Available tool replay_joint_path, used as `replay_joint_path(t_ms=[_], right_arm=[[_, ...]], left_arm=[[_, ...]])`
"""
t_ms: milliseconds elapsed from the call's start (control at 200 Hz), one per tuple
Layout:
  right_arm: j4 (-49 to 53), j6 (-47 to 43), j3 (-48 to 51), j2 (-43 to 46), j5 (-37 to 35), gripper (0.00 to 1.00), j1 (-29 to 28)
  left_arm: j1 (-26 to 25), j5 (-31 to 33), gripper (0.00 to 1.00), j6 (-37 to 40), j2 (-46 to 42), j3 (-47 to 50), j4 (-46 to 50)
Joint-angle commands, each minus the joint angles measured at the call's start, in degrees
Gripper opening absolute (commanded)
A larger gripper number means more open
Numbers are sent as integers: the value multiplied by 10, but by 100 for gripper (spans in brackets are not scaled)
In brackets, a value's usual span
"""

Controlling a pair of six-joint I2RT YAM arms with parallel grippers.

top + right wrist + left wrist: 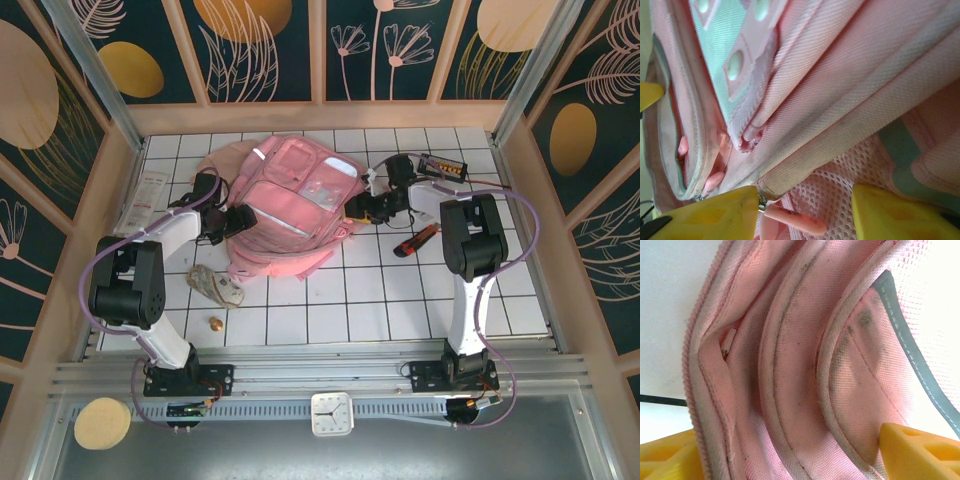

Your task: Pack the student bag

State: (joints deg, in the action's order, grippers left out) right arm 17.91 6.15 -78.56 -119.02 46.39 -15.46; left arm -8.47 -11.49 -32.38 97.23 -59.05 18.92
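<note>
The student bag (295, 205) lies far-centre on the table (400, 300), long axis front-to-back; the right gripper (362, 207), jaws apart, meets its right flank; the left gripper (237, 222) straddles its left rim, grip unclear.

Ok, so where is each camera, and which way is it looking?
Top external: fixed above and behind the arms, looking down at the tiled table and the student bag; both arms show, with the left gripper and right gripper at the bag.
Left wrist: on the left arm, close up on the bag's pink folds; its yellow fingers show at the bottom.
Right wrist: on the right arm, close up on the bag's mesh pocket and a zipper pull; its yellow fingers show.
Shared: all three see the bag.
</note>
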Motion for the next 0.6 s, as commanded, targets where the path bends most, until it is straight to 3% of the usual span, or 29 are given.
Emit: replay_joint_path(t_ms=[0, 240, 595], right_arm=[[-20, -30, 32, -3, 57, 53, -4], [-43, -37, 48, 9, 95, 51, -18], [-7, -106, 49, 39, 9, 58, -23]], left_arm=[[-4, 0, 79, 10, 6, -10, 31], [-4, -3, 78, 7, 6, -11, 31], [-4, -6, 78, 8, 6, -1, 25]])
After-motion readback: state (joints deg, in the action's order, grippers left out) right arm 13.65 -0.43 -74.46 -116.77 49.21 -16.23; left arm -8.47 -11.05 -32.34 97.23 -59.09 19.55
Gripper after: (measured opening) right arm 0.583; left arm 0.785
